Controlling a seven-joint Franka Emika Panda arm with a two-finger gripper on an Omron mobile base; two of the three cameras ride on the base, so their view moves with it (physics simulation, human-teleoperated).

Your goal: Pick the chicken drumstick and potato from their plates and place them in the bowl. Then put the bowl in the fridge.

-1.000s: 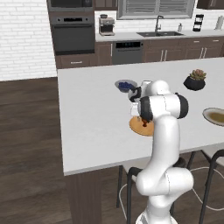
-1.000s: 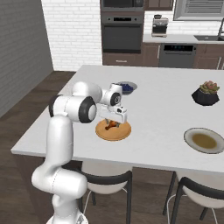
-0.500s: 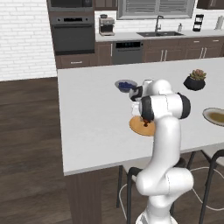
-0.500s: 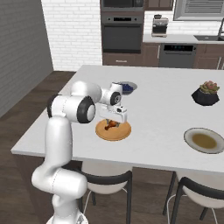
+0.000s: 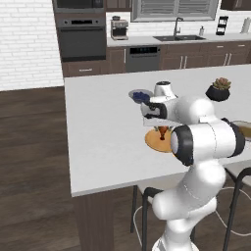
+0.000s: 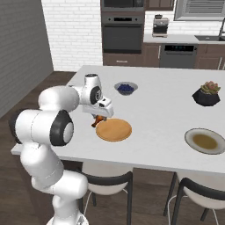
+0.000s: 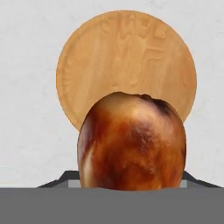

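Over the counter point(image 6: 149, 114) near its front edge, the wooden plate point(image 6: 114, 130) lies bare; the drumstick point(image 6: 98, 121) hangs just off the plate's rim, pinched in the gripper point(image 6: 100, 117). Keep the jaws firm, lift clear, then carry level toward the bowl.

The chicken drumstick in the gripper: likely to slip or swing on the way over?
The chicken drumstick looks glossy and rounded, so it may slip. Clear of the wooden plate, it hangs from the gripper, so its tapering shape could pivot.
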